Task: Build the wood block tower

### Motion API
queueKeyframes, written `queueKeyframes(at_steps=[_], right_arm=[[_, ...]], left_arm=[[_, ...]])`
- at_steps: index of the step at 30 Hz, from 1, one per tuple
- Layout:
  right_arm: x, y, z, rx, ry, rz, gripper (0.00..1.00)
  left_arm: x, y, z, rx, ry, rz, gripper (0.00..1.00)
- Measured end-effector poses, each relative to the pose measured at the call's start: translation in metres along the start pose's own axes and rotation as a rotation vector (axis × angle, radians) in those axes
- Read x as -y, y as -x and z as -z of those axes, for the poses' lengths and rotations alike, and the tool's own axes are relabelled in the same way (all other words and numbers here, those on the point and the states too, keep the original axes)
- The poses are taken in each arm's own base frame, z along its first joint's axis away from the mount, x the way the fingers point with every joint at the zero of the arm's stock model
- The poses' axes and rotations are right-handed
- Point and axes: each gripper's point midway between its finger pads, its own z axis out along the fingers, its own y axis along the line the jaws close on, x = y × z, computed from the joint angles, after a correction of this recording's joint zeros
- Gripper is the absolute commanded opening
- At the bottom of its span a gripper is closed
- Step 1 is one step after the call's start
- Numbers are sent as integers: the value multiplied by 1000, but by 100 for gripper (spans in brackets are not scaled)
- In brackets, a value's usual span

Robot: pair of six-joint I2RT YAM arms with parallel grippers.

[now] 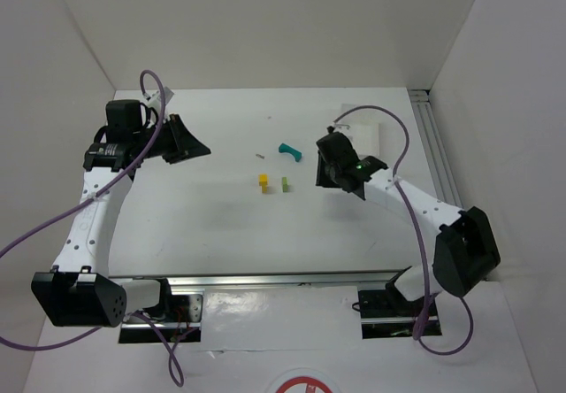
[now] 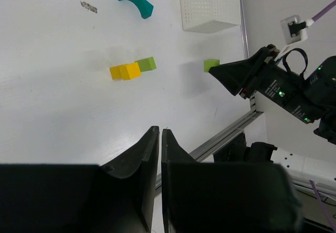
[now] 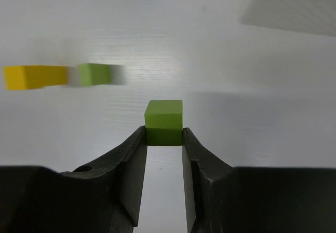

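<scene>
Two fingers of the right gripper (image 3: 164, 136) pinch a green cube (image 3: 164, 115), near the yellow block (image 2: 125, 71). Another green block (image 2: 147, 63) stands just beside yellow; the arch (image 2: 135, 0) lies beyond it, bridging nothing, so most building seems left. The tray (image 2: 210, 4) is well apart, blocking nothing. The left gripper (image 2: 159, 138) hangs nearly closed, empty.

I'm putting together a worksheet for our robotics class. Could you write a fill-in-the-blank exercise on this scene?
1. The held block between the fingers of the right gripper is ____ in colour.
2. The arch piece lying on the table is ____ in colour.
3. The loose green block on the table has a ____ block right beside it.
4. The left gripper holds ____.

Missing words: green; teal; yellow; nothing.
</scene>
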Motion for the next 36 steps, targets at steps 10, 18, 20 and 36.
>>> queueKeyframes(at_steps=[10,18,20,36], right_arm=[[-99,3,-15,-38,104,69,36],[-119,5,-29,-54,111,66,36],[-122,7,-32,-53,110,65,36],[-125,-4,-45,-78,89,79,36]], left_arm=[[-3,-3,-2,-7,7,8,19],[-4,-3,-1,-6,9,7,19],[-4,-3,-1,-6,9,7,18],[-4,-3,-1,-5,11,4,18]])
